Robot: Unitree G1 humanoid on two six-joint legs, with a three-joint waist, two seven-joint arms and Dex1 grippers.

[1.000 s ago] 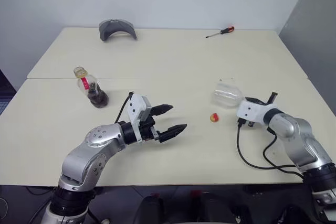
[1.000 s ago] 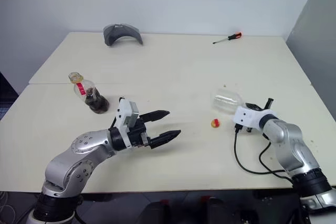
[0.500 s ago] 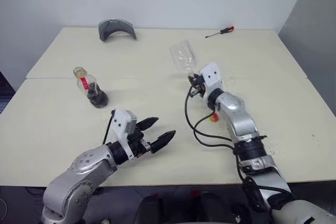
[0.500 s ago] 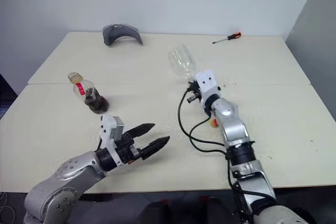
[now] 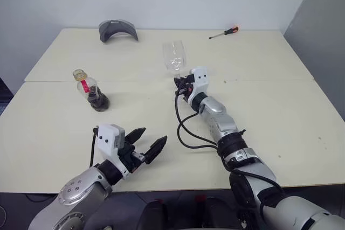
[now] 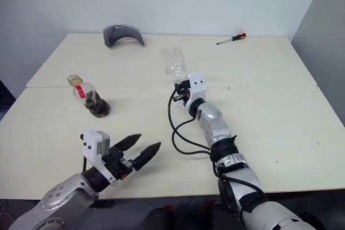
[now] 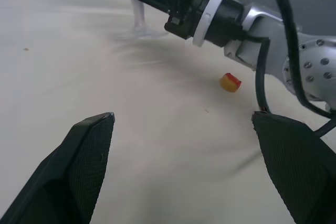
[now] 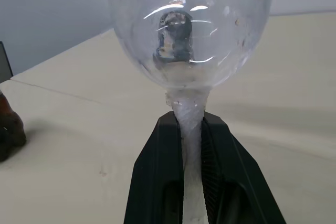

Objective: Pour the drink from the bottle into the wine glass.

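Right claw (image 8: 191, 129) pinches the glass (image 5: 173, 57) stem upright for filling; left claw (image 5: 146, 144) spread, bottle (image 5: 92, 91) at ten o'clock.

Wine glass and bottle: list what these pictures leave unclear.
- Wine glass: foot hidden behind the right pincer in the right wrist view; rim cut off by the frame's edge.
- Bottle: label print too small in the head views.
- Yellow cap: markings too small in the left wrist view.
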